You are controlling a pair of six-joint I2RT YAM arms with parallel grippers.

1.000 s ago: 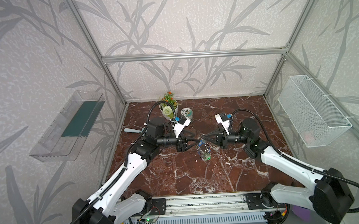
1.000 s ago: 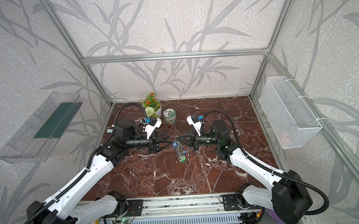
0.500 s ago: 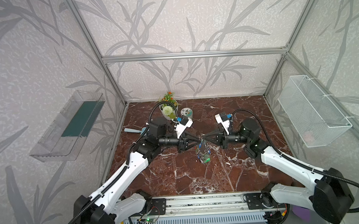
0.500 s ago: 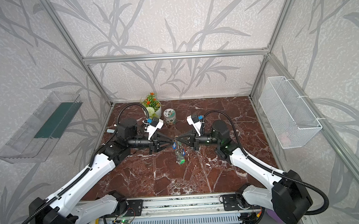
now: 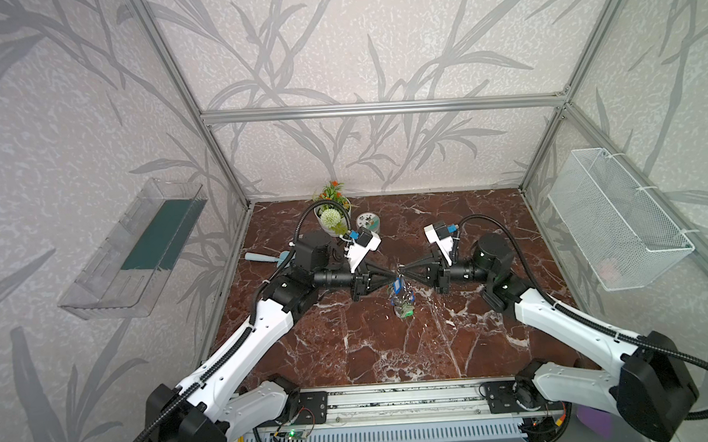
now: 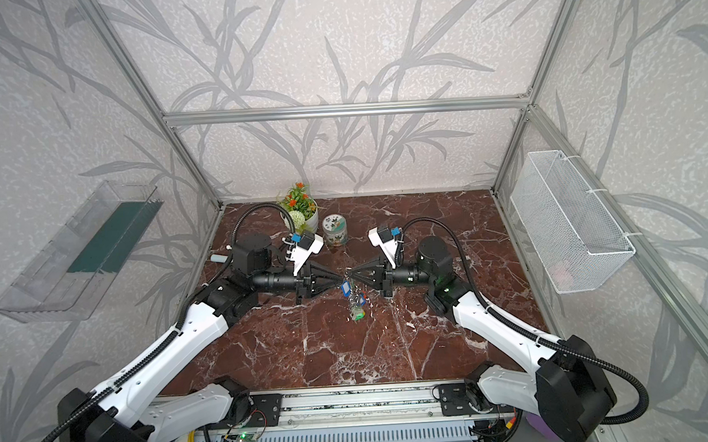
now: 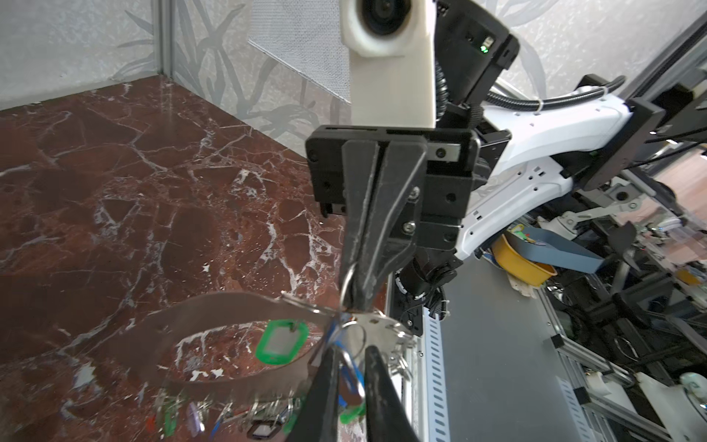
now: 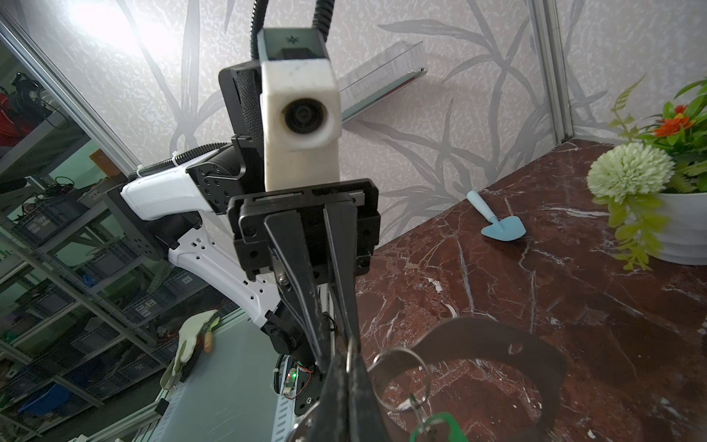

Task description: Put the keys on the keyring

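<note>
The keyring, a flat grey oval plate fringed with small rings, hangs above the marble floor in the middle of both top views. My right gripper is shut on a small ring at its edge. My left gripper faces it tip to tip, and its fingers are closed on a blue key and its split ring beside the plate. A green key shows through the plate's hole. More keys dangle from the plate's near edge. In a top view the blue key and green key hang below the left gripper and right gripper.
A flower pot and a small tin stand at the back of the floor. A blue trowel lies by the left wall. A clear shelf hangs on the left wall and a white mesh basket on the right.
My left gripper has moved right until its tips meet the right gripper's, and its jaws have closed. The right arm and the hanging keyring have stayed put.
</note>
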